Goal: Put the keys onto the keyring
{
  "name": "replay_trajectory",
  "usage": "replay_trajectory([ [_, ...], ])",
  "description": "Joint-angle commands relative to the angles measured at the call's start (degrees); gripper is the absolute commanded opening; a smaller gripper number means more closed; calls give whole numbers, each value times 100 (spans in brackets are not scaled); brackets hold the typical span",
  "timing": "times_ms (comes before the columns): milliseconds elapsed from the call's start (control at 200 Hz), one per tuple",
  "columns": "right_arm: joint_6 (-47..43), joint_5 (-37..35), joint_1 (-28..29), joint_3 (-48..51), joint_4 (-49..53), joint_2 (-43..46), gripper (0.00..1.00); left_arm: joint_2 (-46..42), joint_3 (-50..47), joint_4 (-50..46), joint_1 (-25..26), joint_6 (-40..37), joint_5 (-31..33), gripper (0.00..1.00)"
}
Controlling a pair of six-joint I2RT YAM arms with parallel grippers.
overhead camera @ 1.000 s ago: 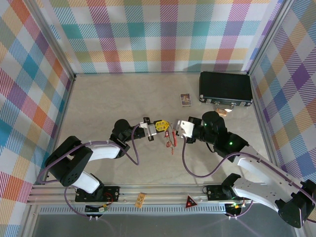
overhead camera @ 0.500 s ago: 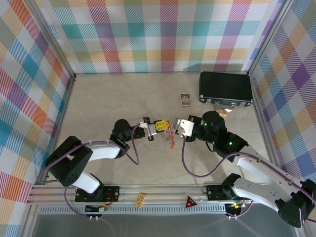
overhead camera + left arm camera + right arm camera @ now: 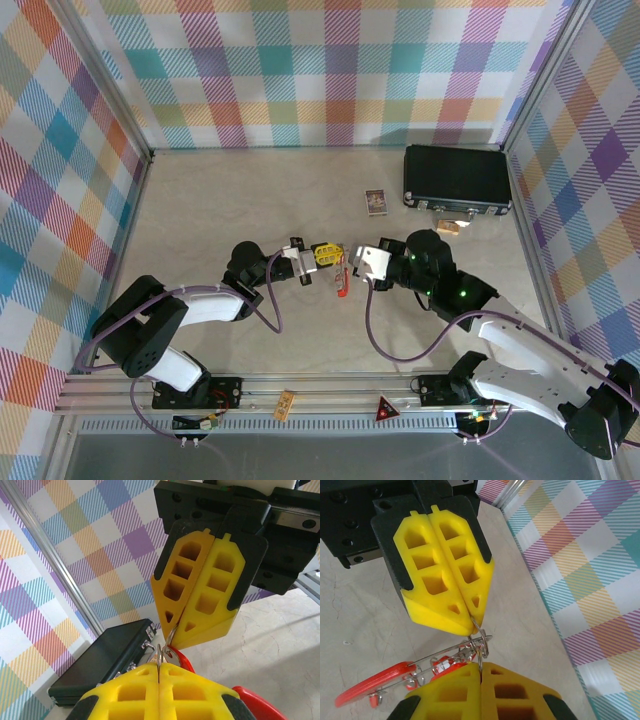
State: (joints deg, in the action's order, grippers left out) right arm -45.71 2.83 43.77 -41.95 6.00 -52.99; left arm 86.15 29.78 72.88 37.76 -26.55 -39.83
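Yellow fingers of both arms meet tip to tip over the work.

Top view: the left gripper (image 3: pixel 328 254) and right gripper (image 3: pixel 352 256) face each other, their tips all but touching. The keys (image 3: pixel 343 281) are a red cluster just off those tips, on the side toward the arm bases.

Left wrist view: the left gripper (image 3: pixel 159 666) has its jaws pressed together on the thin keyring (image 3: pixel 161 652). The wire runs straight ahead into the closed tip of the right gripper (image 3: pixel 172 631).

Right wrist view: the right gripper (image 3: pixel 481 666) pinches the keyring (image 3: pixel 483 645) at its seam, and the left gripper (image 3: pixel 473 625) pinches it directly ahead. The wire's long axis runs crosswise, off to the left of the fingers, where the keys (image 3: pixel 370 687) lie. Each arm is equally near, so the next move probably turns on which one lets go.
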Motion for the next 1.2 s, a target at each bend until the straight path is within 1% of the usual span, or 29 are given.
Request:
replay_trajectory([
  [0,21,-43,59,82,-258,70,0,-129,81,367,56,62,-70,0],
  [515,-78,-351,136,239,-427,235,0,-197,70,358,56,106,-20,0],
  [1195,-123,-497,257,216,-572,87,0,-212,89,349,56,206,-127,0],
])
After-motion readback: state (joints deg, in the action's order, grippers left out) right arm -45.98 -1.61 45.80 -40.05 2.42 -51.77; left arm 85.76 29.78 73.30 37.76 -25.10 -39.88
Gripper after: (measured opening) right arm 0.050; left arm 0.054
